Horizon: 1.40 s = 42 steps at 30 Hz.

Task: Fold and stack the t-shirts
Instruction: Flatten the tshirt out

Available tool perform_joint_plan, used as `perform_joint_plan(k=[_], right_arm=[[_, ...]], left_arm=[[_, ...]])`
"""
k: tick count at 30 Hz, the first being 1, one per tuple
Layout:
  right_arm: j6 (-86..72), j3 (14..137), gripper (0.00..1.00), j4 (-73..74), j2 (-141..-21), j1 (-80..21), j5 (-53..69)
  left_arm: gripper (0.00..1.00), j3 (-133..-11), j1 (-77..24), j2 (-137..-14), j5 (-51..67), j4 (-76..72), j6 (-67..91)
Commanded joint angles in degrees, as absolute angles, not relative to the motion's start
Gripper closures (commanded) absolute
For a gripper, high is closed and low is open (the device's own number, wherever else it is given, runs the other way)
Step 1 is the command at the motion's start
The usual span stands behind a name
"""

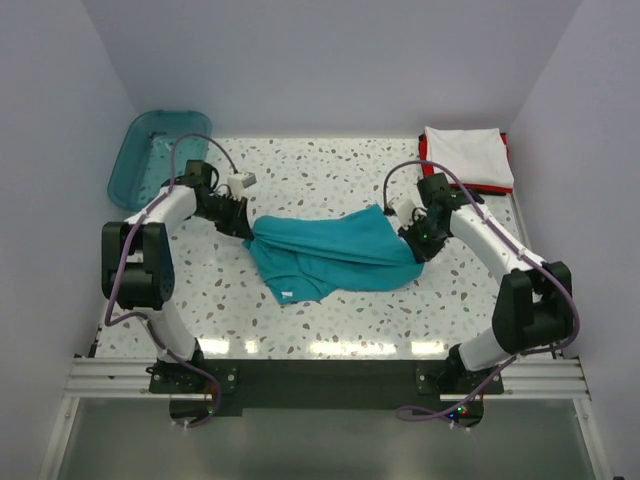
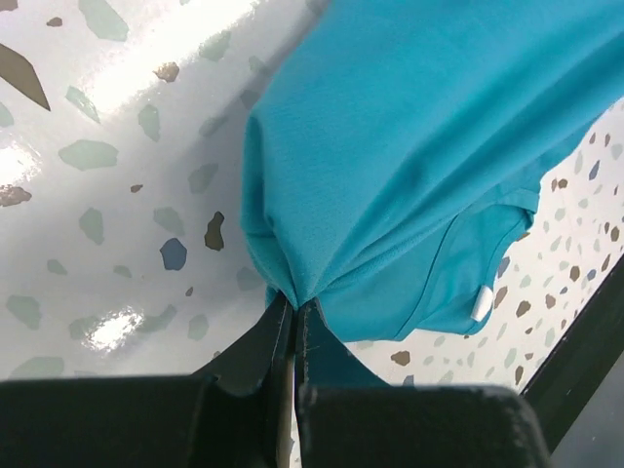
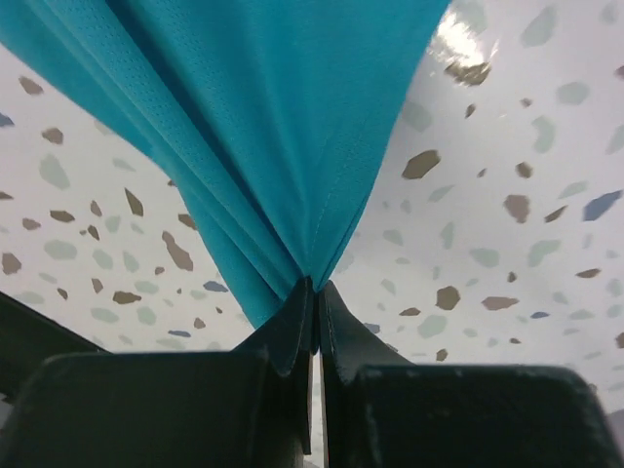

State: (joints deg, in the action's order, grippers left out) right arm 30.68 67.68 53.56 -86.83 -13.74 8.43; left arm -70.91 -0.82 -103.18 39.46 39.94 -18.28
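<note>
Cloth is what both pincers are clenched on: the teal-blue t-shirt (image 1: 335,255) is pinched at its left end by the left pincer (image 2: 295,314) and at its right end by the right pincer (image 3: 314,292). Gathered folds fan out from each closed tip. The shirt is spread, rumpled, across the middle of the surface (image 1: 330,170), with its white label (image 2: 479,304) turned toward the near edge. It is judged light, limp and prone to sag or bunch, so hold is best taken at hems or shoulder corners, with the cloth drawn taut between the arms.

The white t-shirt (image 1: 468,155) is seen folded upon the red t-shirt (image 1: 423,150) at the far right corner, and the teal bin (image 1: 150,155) stands at the far left. Open room is found ahead of and behind the shirt, while the side walls (image 1: 60,150) close in on both flanks.
</note>
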Motion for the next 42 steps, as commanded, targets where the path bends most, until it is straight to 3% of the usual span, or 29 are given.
perform_joint_plan(k=[1,4,5,6,7,8,10,17,24,34,42], right_arm=[[35.9,64.0,1.0,54.7,-86.4,-11.6,3.6],[36.6,66.6,1.0,59.8,-89.8,-11.5,7.0],[37.2,67.8,0.97,61.9,-91.0,-11.3,9.0],[37.8,69.2,0.89,64.3,-91.9,-11.3,11.6],[38.1,72.4,0.62,66.1,-93.8,-11.1,15.2],[38.1,74.2,0.53,69.1,-94.6,-10.9,17.2],[37.2,79.6,0.44,70.0,-95.9,-9.8,19.8],[30.2,95.2,0.44,60.4,-107.0,-9.8,20.2],[32.8,105.9,0.38,52.7,-119.4,-12.5,16.9],[39.9,109.8,0.37,47.0,-127.5,-16.0,15.2],[49.7,106.7,0.4,51.6,-128.8,-16.4,16.5]], left_arm=[[0.96,-72.9,-0.6,-103.1,34.2,42.9,-22.2],[0.77,-72.6,-0.6,-102.7,32.9,41.0,-21.9],[0.61,-72.7,-0.6,-102.7,33.0,41.0,-22.6],[0.58,-72.9,-0.7,-102.4,33.3,41.2,-23.2],[0.55,-72.9,-0.5,-102.2,34.8,41.6,-24.2],[0.52,-72.6,-0.6,-101.9,35.6,42.4,-26.9],[0.5,-71.7,-0.5,-100.5,37.2,43.0,-29.2],[0.47,-71.4,-0.5,-100.4,37.4,42.5,-29.5],[0.37,-69.0,-0.8,-102.0,38.9,41.3,-25.6],[0.36,-67.2,-1.3,-105.2,38.9,35.4,-16.8],[0.33,-69.3,-2.5,-108.1,37.4,33.0,-12.3]])
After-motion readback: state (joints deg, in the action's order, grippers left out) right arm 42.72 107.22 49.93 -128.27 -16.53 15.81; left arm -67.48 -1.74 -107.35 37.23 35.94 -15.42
